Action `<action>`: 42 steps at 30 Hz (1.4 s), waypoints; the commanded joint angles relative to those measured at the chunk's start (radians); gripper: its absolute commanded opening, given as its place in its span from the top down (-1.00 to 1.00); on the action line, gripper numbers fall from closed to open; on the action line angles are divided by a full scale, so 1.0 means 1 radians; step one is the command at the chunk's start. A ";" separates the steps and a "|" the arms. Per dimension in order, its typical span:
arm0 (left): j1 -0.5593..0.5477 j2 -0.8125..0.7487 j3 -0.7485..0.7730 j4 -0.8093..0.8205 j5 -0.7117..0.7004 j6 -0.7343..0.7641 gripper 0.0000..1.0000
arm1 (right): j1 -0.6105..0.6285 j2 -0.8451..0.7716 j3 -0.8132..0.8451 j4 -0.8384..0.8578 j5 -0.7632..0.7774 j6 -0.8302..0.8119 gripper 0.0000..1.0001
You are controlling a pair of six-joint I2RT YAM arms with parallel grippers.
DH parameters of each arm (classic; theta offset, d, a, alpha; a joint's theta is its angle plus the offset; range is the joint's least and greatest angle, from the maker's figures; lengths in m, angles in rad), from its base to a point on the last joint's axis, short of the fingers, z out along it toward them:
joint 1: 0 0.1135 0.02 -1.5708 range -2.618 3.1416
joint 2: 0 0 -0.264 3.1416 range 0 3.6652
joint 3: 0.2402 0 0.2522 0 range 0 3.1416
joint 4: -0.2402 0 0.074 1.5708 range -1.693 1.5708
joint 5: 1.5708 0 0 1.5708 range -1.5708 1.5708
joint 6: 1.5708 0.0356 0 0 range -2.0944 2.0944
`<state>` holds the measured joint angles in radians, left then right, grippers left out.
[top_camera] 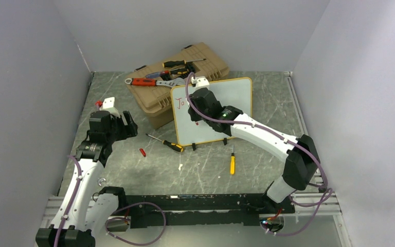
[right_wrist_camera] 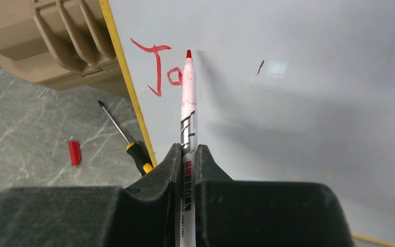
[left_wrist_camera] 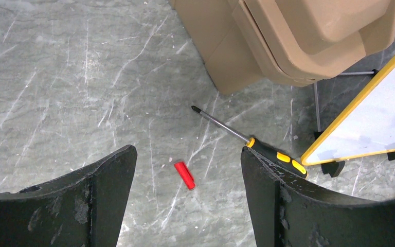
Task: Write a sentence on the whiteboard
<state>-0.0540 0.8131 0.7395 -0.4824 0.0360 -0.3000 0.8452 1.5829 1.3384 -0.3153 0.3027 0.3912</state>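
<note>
Table [top_camera: 133, 175] bears toolbox [top_camera: 211, 59], whiteboard [top_camera: 236, 95], screwdrivers [top_camera: 232, 163] (perhaps cap [top_camera: 142, 152]).

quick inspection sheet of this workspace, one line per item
surface: grey marbled table, no spills seen
job's things: whiteboard upright on black feet; sentence reads only "Jo" in red; marker tip just right of the o
clutter: tan toolbox behind the board, hand tools on its lid; black-yellow screwdriver, yellow screwdriver and red cap loose on the table
grippers: left gripper open, holding nothing; right gripper shut on marker
cables: purple cables along both arms, looping by the bases
surroundings: plain grey walls on three sides
</note>
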 commanded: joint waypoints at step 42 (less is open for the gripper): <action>-0.035 -0.035 -0.003 0.016 -0.018 0.014 -0.59 | -0.003 -0.108 -0.114 0.051 0.022 0.012 1.00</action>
<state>-0.0830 0.7963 0.7395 -0.4828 0.0299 -0.3000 0.8459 1.5490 1.2373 -0.3508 0.2878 0.4290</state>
